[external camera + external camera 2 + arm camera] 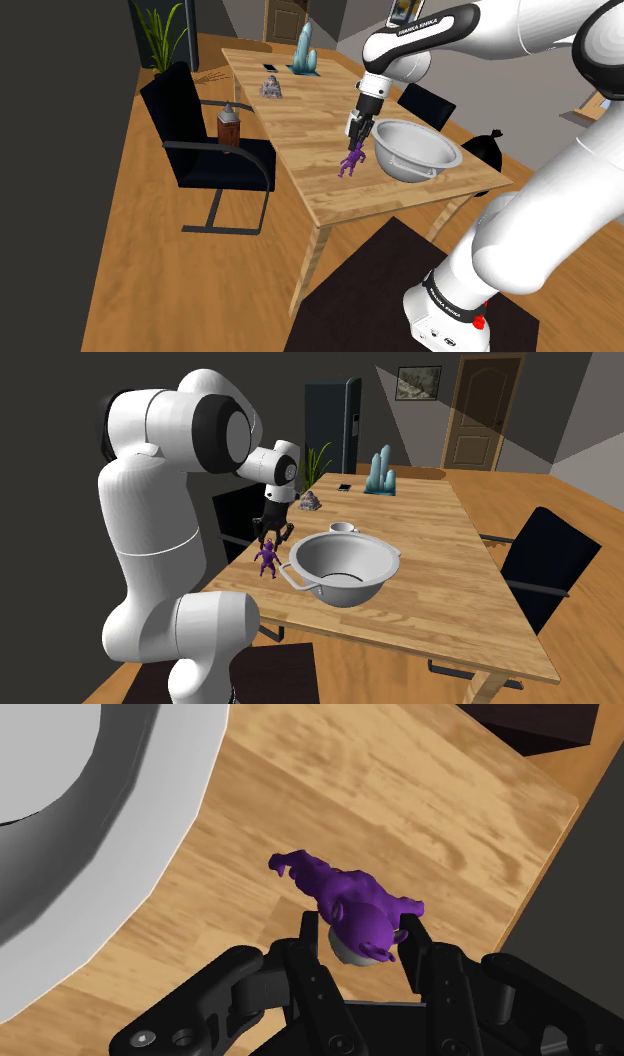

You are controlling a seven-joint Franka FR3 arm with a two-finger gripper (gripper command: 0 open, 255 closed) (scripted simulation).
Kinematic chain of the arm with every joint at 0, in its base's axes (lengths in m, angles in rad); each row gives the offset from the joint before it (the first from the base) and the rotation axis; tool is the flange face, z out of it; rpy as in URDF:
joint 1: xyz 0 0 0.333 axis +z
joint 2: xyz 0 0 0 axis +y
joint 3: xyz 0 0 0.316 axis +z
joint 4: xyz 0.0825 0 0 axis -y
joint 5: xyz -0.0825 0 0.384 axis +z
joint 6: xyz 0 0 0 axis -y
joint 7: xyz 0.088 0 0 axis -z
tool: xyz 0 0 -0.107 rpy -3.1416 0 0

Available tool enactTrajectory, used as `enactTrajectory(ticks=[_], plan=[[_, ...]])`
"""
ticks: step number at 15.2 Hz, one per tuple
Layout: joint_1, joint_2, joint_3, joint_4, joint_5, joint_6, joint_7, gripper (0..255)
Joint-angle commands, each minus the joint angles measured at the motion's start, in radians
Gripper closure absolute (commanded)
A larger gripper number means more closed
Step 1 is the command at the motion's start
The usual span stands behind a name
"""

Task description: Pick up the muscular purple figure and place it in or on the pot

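A muscular purple figure (351,160) stands at the wooden table's (300,130) near end, just beside a grey two-handled pot (415,150). My black gripper (357,136) comes down on it from above. In the wrist view the two fingers (315,932) stand either side of the purple figure's head, with its arms and legs stretching away over the wood; my gripper (362,942) is still open around it. The pot's rim (150,824) curves close by. In the second exterior view the purple figure (267,559) sits under my gripper (272,538), left of the pot (345,567).
A black chair (200,140) stands at the table's left side in the shoulder view, with a brown bottle (230,125) on its seat. Farther back are a small grey figurine (271,88), a phone (269,68) and a blue crystal sculpture (305,50). A white cup (342,528) stands behind the pot.
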Motion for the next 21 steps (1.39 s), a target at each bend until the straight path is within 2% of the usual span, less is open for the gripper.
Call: enactTrajectory(ticks=[1, 6, 21], plan=[[-0.001, 0.005, -0.001, -0.004, -0.002, 0.001, 0.000, 255], [-0.001, 0.003, -0.001, -0.005, -0.002, 0.000, 0.000, 255], [-0.001, -0.063, 0.009, 0.135, -0.030, -0.195, 0.049, 255]])
